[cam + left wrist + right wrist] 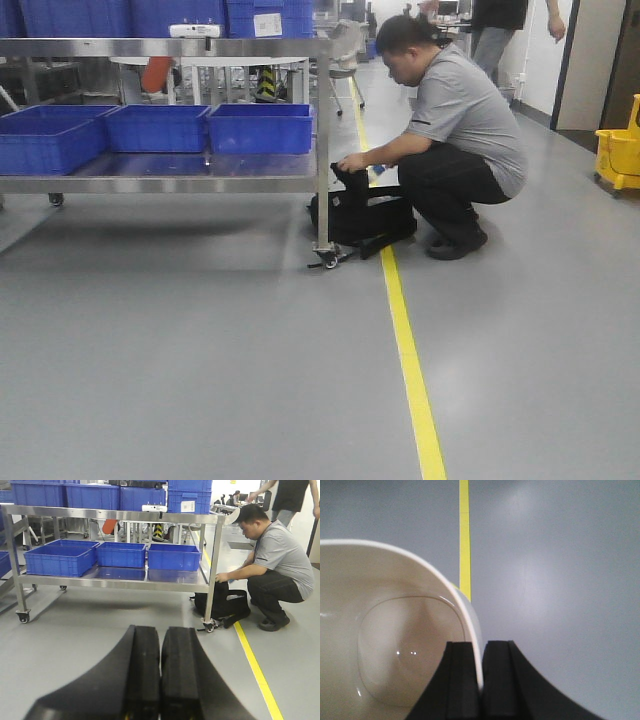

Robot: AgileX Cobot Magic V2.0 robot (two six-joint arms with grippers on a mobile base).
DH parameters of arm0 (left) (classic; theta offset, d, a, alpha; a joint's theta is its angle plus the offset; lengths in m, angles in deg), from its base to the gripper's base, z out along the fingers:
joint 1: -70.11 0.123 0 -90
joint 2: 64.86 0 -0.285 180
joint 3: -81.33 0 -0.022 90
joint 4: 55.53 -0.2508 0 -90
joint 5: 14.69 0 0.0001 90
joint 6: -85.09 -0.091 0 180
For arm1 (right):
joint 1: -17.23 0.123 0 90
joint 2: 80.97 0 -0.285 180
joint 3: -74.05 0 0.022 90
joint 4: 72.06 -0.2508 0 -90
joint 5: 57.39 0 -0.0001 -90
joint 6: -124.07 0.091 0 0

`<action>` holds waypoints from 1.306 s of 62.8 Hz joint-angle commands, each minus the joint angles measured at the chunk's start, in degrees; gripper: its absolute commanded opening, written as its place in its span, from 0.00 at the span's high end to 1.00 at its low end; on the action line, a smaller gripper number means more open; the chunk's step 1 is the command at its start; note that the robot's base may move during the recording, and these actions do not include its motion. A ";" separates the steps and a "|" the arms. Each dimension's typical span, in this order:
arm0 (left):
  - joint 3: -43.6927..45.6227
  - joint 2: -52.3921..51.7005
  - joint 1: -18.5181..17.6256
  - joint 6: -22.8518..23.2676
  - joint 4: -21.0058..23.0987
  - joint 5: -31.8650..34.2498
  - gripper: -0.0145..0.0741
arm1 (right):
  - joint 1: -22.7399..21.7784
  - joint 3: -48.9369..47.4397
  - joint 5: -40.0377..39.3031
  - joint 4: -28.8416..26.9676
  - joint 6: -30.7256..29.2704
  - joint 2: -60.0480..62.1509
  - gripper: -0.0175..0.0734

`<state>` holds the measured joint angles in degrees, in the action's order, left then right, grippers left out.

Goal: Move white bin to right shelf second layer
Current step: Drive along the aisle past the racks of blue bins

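Observation:
The white bin [395,630] fills the left of the right wrist view, seen from above into its glossy cream inside. My right gripper [481,652] is shut on the bin's rim, one finger inside the wall and one outside, and holds it above grey floor. In the left wrist view my left gripper [160,640] is shut with nothing between its black fingers, hanging over the floor and facing a steel cart. The right shelf second layer is out of view. Neither gripper shows in the front view.
A steel wheeled cart [322,150] carries blue crates [260,128] on its lower tier. A man [450,130] crouches at the cart's right end over a black bag [360,215]. A yellow floor line [410,370] runs forward. A yellow mop bucket [620,150] stands at far right.

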<state>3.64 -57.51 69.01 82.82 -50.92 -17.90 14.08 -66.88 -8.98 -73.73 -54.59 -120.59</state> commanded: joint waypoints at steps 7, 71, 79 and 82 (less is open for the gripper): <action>-1.56 -0.87 -0.35 0.30 0.30 4.71 0.74 | -0.39 -1.74 -4.61 -0.26 -0.25 -0.17 0.75; -1.56 -0.87 -0.35 0.30 0.30 4.71 0.74 | -0.39 -1.74 -4.61 -0.26 -0.25 -0.17 0.75; -1.56 -0.87 -0.35 0.30 0.30 4.71 0.74 | -0.39 -1.74 -4.61 -0.26 -0.25 -0.17 0.75; -1.56 -0.87 -0.35 0.30 0.30 4.71 0.74 | -0.39 -1.74 -4.61 -0.26 -0.25 -0.17 0.75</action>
<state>3.64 -57.51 69.01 82.82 -50.92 -17.90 14.08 -66.88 -8.98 -73.73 -54.59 -120.59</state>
